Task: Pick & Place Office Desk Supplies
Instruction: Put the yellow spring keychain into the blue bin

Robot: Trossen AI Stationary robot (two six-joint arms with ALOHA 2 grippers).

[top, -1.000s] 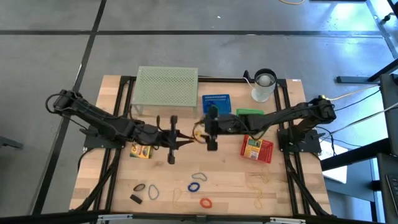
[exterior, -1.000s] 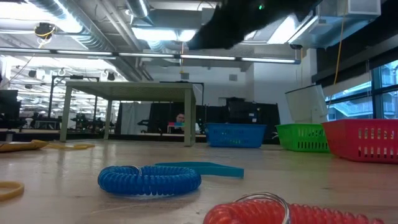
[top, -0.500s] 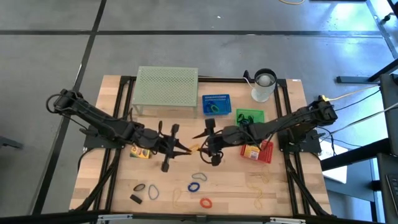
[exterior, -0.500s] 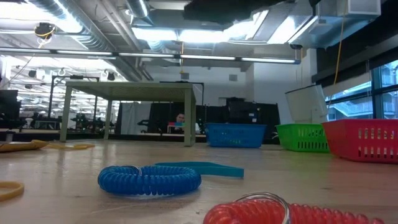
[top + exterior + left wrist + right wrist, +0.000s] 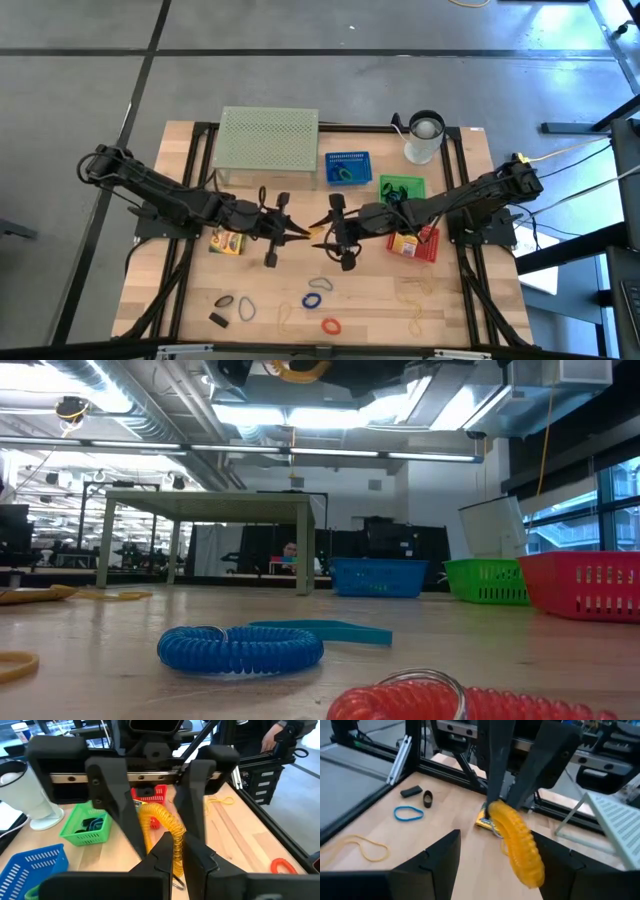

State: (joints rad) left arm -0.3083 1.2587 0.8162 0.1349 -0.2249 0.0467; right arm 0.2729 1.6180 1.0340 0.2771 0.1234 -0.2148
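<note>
Right gripper (image 5: 333,228) having swung from blue basket (image 5: 347,167) to table (image 5: 450,300) centre, fingers spread, facing left gripper (image 5: 302,236) clenching yellow coil loop (image 5: 161,820) above table between both.

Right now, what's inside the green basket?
The green basket holds something dark and a bit of blue, seen from the left wrist; I can't tell what they are. The basket's walls hide the rest, and the right arm partly covers it from above.

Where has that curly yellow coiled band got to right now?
The yellow coiled band hangs above the table's middle, pinched in the left gripper, with the open right gripper facing it.
</note>
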